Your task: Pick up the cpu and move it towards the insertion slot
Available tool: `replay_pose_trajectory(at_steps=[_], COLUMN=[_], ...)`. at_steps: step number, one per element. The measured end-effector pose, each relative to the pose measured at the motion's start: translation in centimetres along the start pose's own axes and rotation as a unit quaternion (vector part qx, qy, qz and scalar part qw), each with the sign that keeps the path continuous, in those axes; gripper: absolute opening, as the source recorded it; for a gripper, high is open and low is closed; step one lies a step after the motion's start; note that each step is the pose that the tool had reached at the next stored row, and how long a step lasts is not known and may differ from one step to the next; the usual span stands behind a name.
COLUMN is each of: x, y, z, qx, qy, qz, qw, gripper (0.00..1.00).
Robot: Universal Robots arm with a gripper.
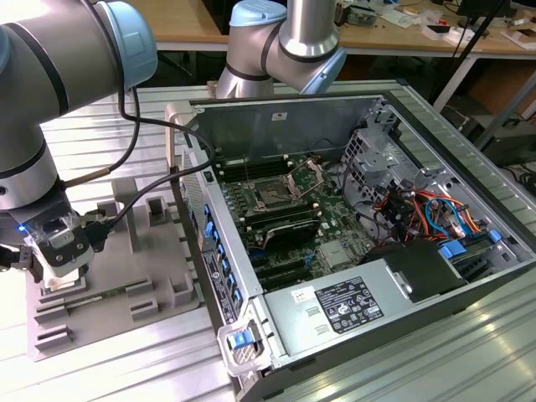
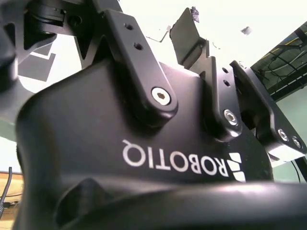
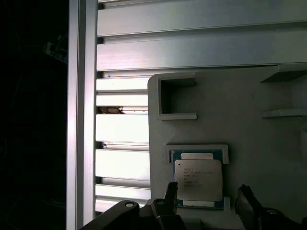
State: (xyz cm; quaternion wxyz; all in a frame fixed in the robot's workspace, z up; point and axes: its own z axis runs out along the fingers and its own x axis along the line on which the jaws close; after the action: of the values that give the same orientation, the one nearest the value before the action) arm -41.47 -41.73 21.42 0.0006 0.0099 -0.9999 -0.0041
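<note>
At the exterior view's left, gripper (image 1: 60, 255) low over a grey plastic fixture (image 1: 134, 251) on the slatted aluminium table (image 1: 117, 368). Released, jaws apart: in the first wrist view, fingers (image 3: 170, 191) spread wide, one to each side of the cpu (image 3: 198, 179), clamped on nothing. Cpu flat, silvery top up, green rim showing, seated inside a shallow raised square frame (image 3: 197, 146) near the fixture's edge, not lifted. To the exterior view's right, well apart from the gripper, an open computer case (image 1: 276, 117) lying on its side. Inside, on the green motherboard (image 1: 331, 230), the insertion slot (image 1: 272, 195): dark square socket, shiny hinged metal frame (image 1: 306, 174) tilted up just beside it. Nearer the camera, a grey power supply (image 1: 335, 306) with a white label.
</note>
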Motion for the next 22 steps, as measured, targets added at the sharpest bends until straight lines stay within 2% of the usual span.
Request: replay_pose_trajectory(at_steps=[22], x=[0.0], y=[0.0], z=[0.53], qx=[0.0], qy=[0.0], qz=[0.0], qw=[1.0], gripper=[0.6])
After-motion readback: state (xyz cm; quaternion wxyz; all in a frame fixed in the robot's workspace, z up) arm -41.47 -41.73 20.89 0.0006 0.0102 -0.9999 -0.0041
